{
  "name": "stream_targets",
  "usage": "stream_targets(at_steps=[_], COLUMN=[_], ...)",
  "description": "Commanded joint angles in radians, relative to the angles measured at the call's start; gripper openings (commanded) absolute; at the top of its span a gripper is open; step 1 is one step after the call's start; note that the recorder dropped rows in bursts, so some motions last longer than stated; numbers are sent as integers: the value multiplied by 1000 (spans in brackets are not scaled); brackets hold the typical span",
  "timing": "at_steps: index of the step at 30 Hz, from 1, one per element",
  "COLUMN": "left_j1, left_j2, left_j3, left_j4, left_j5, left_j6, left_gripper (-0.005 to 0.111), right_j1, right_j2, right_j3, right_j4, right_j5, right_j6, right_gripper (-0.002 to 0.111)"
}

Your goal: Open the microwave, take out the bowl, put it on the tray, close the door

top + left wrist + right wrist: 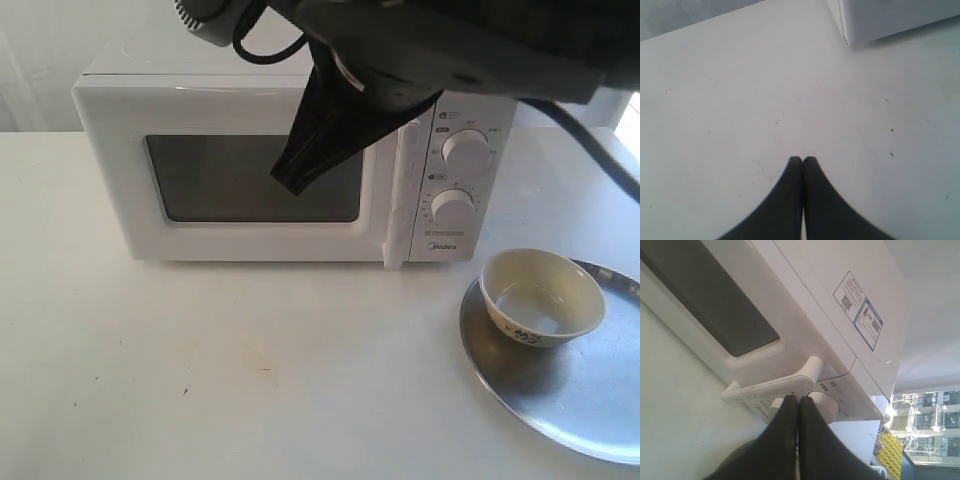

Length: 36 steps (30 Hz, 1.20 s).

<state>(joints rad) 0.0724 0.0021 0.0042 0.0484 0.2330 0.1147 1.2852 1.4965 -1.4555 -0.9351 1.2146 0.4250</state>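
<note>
Exterior view: white microwave (250, 100) at the back of the pale worktop (250, 370), door (120, 180) shut flush, upright bar handle (400, 200) just beside the two round knobs (466, 149). To the front right, a wide silver tray (580, 400) flat on the worktop, with the small cream bowl (543, 297) upright on its back-left part, dark mark facing the camera. Dark right gripper (292, 178) hanging tilted in front of the window (200, 180), fingers pressed together, nothing between them. Touching the glass or not: cannot tell.

Left wrist view: left gripper (802, 160) narrow, fingers closed against each other and empty, above bare worktop (740, 100). Only a lower corner of the microwave (890, 17) in sight, well apart from the tips.

Right wrist view: right gripper (798, 399) closed tight, tips just beside the handle (770, 387) and one of the knobs (825, 407). Door closed, window (705, 300) dark, two stickers (857, 307) on the microwave's top.
</note>
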Motion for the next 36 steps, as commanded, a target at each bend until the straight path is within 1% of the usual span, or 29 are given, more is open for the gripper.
stream_targets(at_steps=[1,10,13,16,20,23,25,26,27,29,32,35,36], left_j1=[-4,-4,-4,-4,-4,-4,-4,-4,-4,-4,-4,-4,-4], left_j2=[-2,-2,-2,-2,-2,-2,-2,-2,-2,-2,-2,-2,-2], left_j3=[-4,-4,-4,-4,-4,-4,-4,-4,-4,-4,-4,-4,-4], left_j4=[-4,-4,-4,-4,-4,-4,-4,-4,-4,-4,-4,-4,-4], left_j5=[0,0,0,0,0,0,0,0,0,0,0,0,0], left_j6=[-6,-6,-6,-6,-6,-6,-6,-6,-6,-6,-6,-6,-6], left_gripper=[0,0,0,0,0,0,0,0,0,0,0,0,0], right_j1=[2,2,-3,-44,-166,-283,-390,-469,-521,-638,-770,-858,-869], right_j2=[-20,-201,-267,-353,-495,-627,-741,-798,-857,-982,-1165,-1325,-1368], right_j3=[4,4,4,52,205,371,505,572,637,754,888,998,1028], right_j4=[0,8,143,346,600,730,819,884,915,952,950,950,950], right_j5=[6,6,6,6,-10,-251,-421,-512,-558,-633,-673,-673,-673], right_j6=[5,5,5,14,92,111,111,111,111,111,111,118,121], right_gripper=[0,0,0,0,0,0,0,0,0,0,0,0,0])
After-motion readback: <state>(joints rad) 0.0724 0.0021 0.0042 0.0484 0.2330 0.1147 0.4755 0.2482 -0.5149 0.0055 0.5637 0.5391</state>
